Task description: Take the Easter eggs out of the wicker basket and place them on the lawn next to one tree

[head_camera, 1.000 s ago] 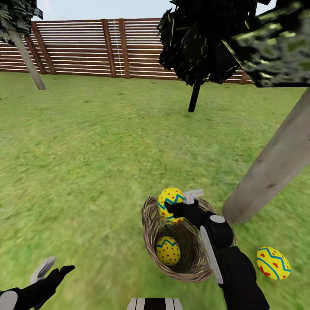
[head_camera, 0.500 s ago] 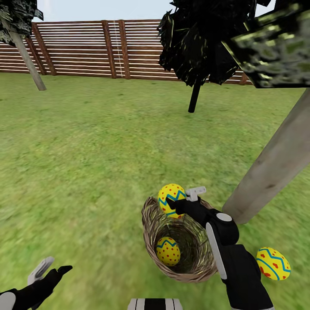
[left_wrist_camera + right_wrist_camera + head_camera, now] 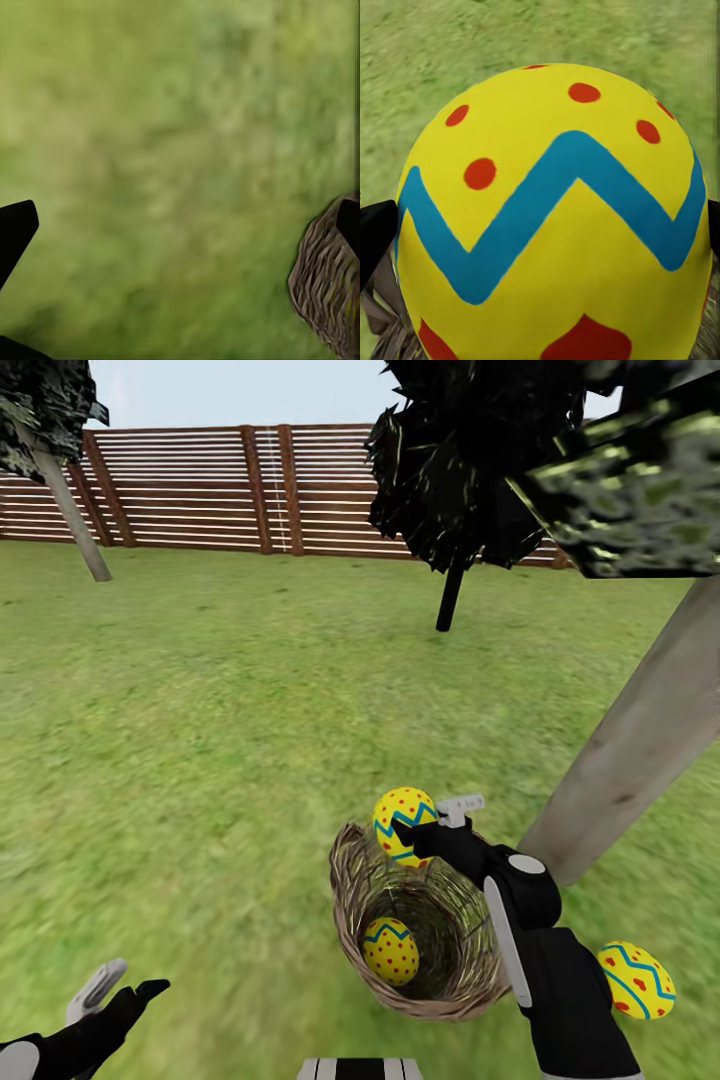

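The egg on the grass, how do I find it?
Find the thick pale tree trunk, then the wicker basket by its foot. This egg lies alone on the lawn; another sits inside the basket, and the right gripper holds the third.

Your right arm (image 3: 560,980) is matte black, with a light grey strip along the forearm and a round grey cap at the wrist. Each gripper has 2 black fingers. Your trunk (image 3: 360,1069) shows black-and-white stripes.
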You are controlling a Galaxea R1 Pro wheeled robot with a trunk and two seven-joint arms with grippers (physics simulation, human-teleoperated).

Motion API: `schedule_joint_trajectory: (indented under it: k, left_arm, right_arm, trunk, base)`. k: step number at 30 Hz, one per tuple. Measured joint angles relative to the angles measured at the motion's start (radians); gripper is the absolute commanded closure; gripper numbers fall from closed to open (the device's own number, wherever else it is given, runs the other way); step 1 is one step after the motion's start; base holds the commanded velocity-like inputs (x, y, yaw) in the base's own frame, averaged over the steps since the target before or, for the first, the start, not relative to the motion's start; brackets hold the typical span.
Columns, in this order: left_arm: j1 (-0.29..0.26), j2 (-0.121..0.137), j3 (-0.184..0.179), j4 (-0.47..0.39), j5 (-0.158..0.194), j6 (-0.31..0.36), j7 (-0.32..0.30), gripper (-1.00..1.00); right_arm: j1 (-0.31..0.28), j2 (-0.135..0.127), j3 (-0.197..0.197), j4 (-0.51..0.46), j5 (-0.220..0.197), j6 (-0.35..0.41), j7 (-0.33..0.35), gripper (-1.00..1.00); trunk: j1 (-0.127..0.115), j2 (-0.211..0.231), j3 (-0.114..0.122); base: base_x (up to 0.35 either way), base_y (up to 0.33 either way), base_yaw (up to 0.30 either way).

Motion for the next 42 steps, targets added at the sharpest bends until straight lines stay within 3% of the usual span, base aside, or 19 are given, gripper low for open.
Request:
schedule_joint_trajectory:
  k: [8,13,15,18,20,24,27,31,42]
  left_arm:
    - [0.000,-0.001,0.000,0.000,0.001,-0.001,0.000,-1.00]
    - [-0.001,-0.003,-0.002,-0.014,0.004,-0.002,0.000,-1.00]
    - [-0.001,-0.010,-0.022,-0.007,0.003,-0.027,0.000,-1.00]
    - [-0.001,-0.018,-0.090,-0.001,0.003,-0.101,0.001,-1.00]
    - [-0.002,-0.020,-0.112,0.023,0.006,-0.142,0.000,-1.00]
    - [-0.007,-0.022,-0.121,0.052,0.009,-0.166,-0.001,-1.00]
    - [-0.007,-0.022,-0.122,0.073,0.008,-0.221,0.000,-1.00]
    - [-0.007,-0.023,-0.123,0.088,0.010,-0.246,0.000,-1.00]
    - [-0.007,-0.023,-0.155,0.092,0.009,-0.268,-0.026,-1.00]
  right_arm:
    - [0.006,-0.001,0.002,0.000,-0.002,-0.005,0.006,1.00]
    - [0.009,-0.001,0.010,0.000,-0.002,-0.059,0.006,1.00]
    - [0.010,-0.001,0.009,0.000,-0.001,-0.074,0.007,1.00]
    - [0.012,-0.001,0.007,0.000,-0.002,-0.115,0.008,1.00]
    - [0.020,-0.001,0.008,0.000,-0.003,-0.163,0.008,1.00]
    - [0.030,-0.001,0.017,0.000,-0.003,-0.198,0.008,1.00]
    - [0.032,-0.001,0.017,0.000,-0.003,-0.198,0.008,1.00]
    - [0.033,0.000,0.016,0.000,-0.003,-0.193,0.008,1.00]
    - [0.033,0.005,0.009,0.000,-0.002,-0.174,0.008,1.00]
  trunk:
    - [-0.004,0.002,0.031]
    - [-0.006,0.003,0.050]
    - [-0.007,0.004,0.058]
    - [-0.008,0.004,0.070]
    - [-0.009,0.005,0.077]
    - [-0.011,0.006,0.093]
    - [-0.012,0.006,0.104]
    - [-0.014,0.007,0.120]
    - [-0.014,0.007,0.120]
  base:
    - [0.000,0.000,0.000]
    - [0.000,0.000,0.000]
    - [0.000,0.000,0.000]
    - [0.000,0.000,0.000]
    - [0.000,0.000,0.000]
    - [0.000,0.000,0.000]
    - [0.000,0.000,0.000]
    - [0.000,0.000,0.000]
    - [-0.006,0.136,0.000]
